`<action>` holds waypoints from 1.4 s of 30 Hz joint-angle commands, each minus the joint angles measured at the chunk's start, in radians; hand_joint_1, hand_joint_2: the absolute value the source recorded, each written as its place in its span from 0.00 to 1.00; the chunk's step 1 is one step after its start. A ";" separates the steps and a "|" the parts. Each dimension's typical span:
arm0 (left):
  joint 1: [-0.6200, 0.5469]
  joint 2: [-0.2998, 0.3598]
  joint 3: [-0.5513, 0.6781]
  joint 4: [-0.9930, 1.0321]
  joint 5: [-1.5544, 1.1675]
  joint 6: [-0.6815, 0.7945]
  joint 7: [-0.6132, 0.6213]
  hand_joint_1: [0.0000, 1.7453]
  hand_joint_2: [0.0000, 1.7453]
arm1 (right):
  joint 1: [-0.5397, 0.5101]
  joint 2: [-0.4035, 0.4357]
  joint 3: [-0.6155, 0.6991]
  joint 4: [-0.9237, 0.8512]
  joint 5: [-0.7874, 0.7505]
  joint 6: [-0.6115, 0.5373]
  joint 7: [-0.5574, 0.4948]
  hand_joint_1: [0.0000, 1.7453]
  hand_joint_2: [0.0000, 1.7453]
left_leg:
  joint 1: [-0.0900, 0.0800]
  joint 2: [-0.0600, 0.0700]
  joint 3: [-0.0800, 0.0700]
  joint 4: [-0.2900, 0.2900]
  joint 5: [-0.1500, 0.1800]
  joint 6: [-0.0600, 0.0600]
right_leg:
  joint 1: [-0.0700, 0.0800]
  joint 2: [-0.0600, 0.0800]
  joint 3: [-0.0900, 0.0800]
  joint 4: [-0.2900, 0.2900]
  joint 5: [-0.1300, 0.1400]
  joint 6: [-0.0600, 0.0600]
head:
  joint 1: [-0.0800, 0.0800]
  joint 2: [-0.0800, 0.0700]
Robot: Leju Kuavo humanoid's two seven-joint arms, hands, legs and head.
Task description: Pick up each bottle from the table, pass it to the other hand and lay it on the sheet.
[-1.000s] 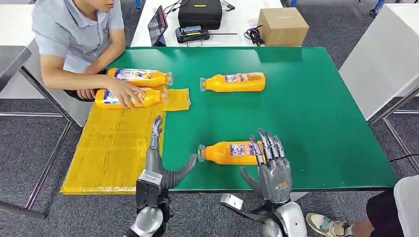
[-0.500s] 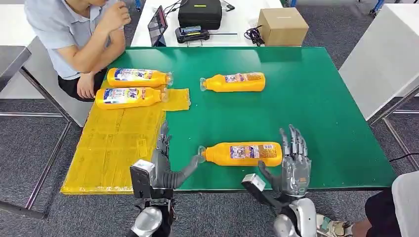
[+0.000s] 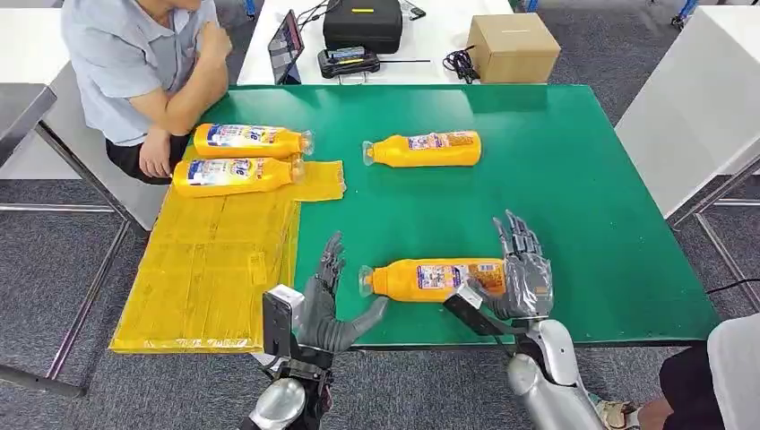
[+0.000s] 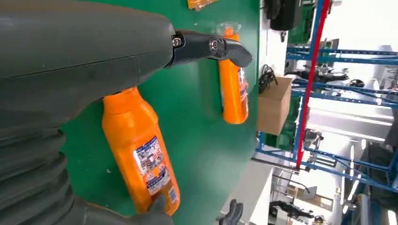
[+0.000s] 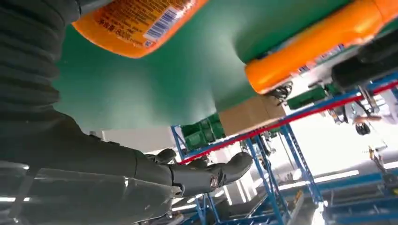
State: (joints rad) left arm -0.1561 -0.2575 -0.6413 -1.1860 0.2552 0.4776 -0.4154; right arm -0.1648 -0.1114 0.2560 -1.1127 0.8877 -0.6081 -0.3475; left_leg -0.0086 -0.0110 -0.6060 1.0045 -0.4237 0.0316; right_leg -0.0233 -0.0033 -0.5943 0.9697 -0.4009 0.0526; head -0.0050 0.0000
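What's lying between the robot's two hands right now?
Head view: the near bottle, on its side, cap toward the left hand, base at the right hand.

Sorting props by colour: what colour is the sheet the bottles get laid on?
Yellow sheet, clearest in the head view.

Both robot hands (image 3: 333, 300) (image 3: 522, 269) apparently empty, spread

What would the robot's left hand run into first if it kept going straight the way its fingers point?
Probably nothing nearby: the left hand points up the green table, passing left of the near bottle; depth is uncertain.
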 commanded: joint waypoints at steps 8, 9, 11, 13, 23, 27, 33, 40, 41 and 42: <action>-0.044 0.050 -0.067 0.058 -0.043 0.023 0.014 0.00 1.00 | -0.053 0.018 0.065 0.154 -0.052 0.048 -0.024 0.00 1.00 | 0.002 0.002 0.005 -0.001 -0.001 -0.002 | 0.002 0.001 0.005 -0.001 -0.001 -0.003 | 0.000 0.000; -0.044 0.049 -0.067 0.058 -0.044 0.023 0.014 0.00 1.00 | -0.053 0.019 0.066 0.152 -0.056 0.051 -0.025 0.00 1.00 | 0.002 0.002 0.005 0.000 -0.002 -0.003 | 0.002 0.001 0.005 -0.001 -0.001 -0.003 | 0.000 0.000; -0.044 0.049 -0.067 0.058 -0.044 0.023 0.014 0.00 1.00 | -0.054 0.023 0.068 0.151 -0.055 0.053 -0.025 0.00 1.00 | 0.001 0.002 0.005 -0.001 -0.001 -0.002 | 0.002 0.001 0.004 -0.002 0.000 -0.003 | 0.000 0.000; -0.045 0.048 -0.068 0.057 -0.044 0.023 0.014 0.00 1.00 | -0.055 0.023 0.069 0.151 -0.055 0.053 -0.025 0.00 1.00 | 0.002 0.003 0.006 -0.001 -0.002 -0.003 | 0.002 0.002 0.005 -0.001 -0.001 -0.003 | 0.000 0.000; -0.043 0.050 -0.073 0.056 -0.054 0.017 0.021 0.00 1.00 | -0.063 0.027 0.080 0.171 -0.059 0.083 -0.011 0.00 1.00 | 0.002 0.002 0.006 0.000 -0.003 -0.003 | 0.003 0.002 0.006 -0.001 -0.002 -0.004 | 0.000 0.000; -0.048 0.043 -0.065 0.062 -0.073 0.042 0.008 0.00 1.00 | -0.062 0.038 0.089 0.202 -0.050 0.081 -0.002 0.00 1.00 | 0.004 0.004 0.008 0.001 -0.004 -0.004 | 0.004 0.003 0.008 -0.001 -0.002 -0.005 | 0.000 0.000; -0.048 0.042 -0.062 0.060 -0.083 0.052 0.001 0.00 1.00 | -0.061 0.037 0.089 0.206 -0.048 0.076 -0.003 0.00 1.00 | 0.001 0.001 0.003 -0.001 -0.001 -0.001 | 0.001 0.001 0.003 -0.001 0.000 -0.002 | 0.000 0.000; -0.045 0.040 -0.067 0.056 -0.090 0.025 0.024 0.00 1.00 | -0.075 0.016 0.099 0.248 -0.017 0.144 0.055 0.00 1.00 | 0.001 0.001 0.003 0.000 -0.001 -0.002 | 0.001 0.001 0.003 -0.001 -0.001 -0.002 | 0.000 0.000; -0.045 0.040 -0.068 0.057 -0.090 0.023 0.026 0.00 1.00 | -0.079 0.014 0.100 0.258 -0.012 0.145 0.059 0.00 1.00 | 0.002 0.002 0.005 0.000 -0.002 -0.002 | 0.002 0.001 0.005 -0.001 -0.001 -0.003 | 0.000 0.000; -0.045 0.040 -0.068 0.057 -0.090 0.023 0.026 0.00 1.00 | -0.079 0.014 0.100 0.258 -0.012 0.145 0.059 0.00 1.00 | 0.001 0.001 0.003 -0.001 -0.001 -0.001 | 0.001 0.001 0.003 -0.001 0.000 -0.002 | 0.000 0.000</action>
State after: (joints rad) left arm -0.1657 -0.2438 -0.6813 -1.1784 0.1678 0.5188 -0.4108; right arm -0.1937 -0.0805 0.3208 -0.9678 0.8564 -0.5138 -0.3303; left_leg -0.0088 -0.0111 -0.6058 1.0045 -0.4237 0.0317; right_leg -0.0234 -0.0033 -0.5942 0.9697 -0.4009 0.0526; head -0.0050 0.0000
